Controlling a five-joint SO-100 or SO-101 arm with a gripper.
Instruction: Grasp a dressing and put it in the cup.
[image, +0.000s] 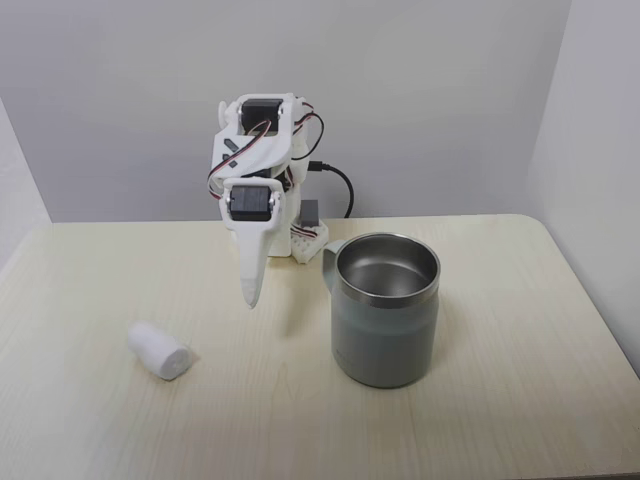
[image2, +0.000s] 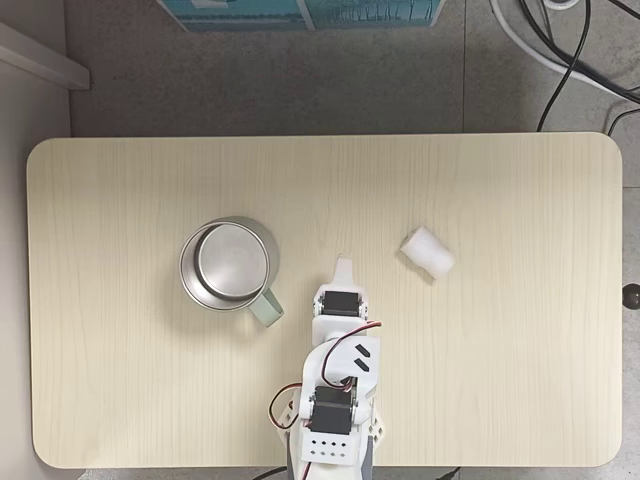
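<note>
Claw (image: 251, 297) hanging tip-down above the table (image: 500, 420), folded close in front of the arm's base. Fingers together in a single point, clenched on nothing. From above, claw tip (image2: 343, 264) aimed toward the middle of the table (image2: 120, 400).

Roll (image: 159, 351) lying on its side on the wood, down and to the left of the claw tip in the front view, well apart from it. Seen from overhead, roll (image2: 428, 252) off to the right of the tip, slightly farther out from the base, tilted diagonally. Not touched by anything.

Cup (image: 386, 310) upright on the other side, right of the claw in the front view, steel inside showing, nothing visible in it. From above, cup (image2: 228, 266) left of the tip, handle pointing back toward the arm. Claw between the two, nearer the cup's handle than the roll.

Black cable looping behind the base.
</note>
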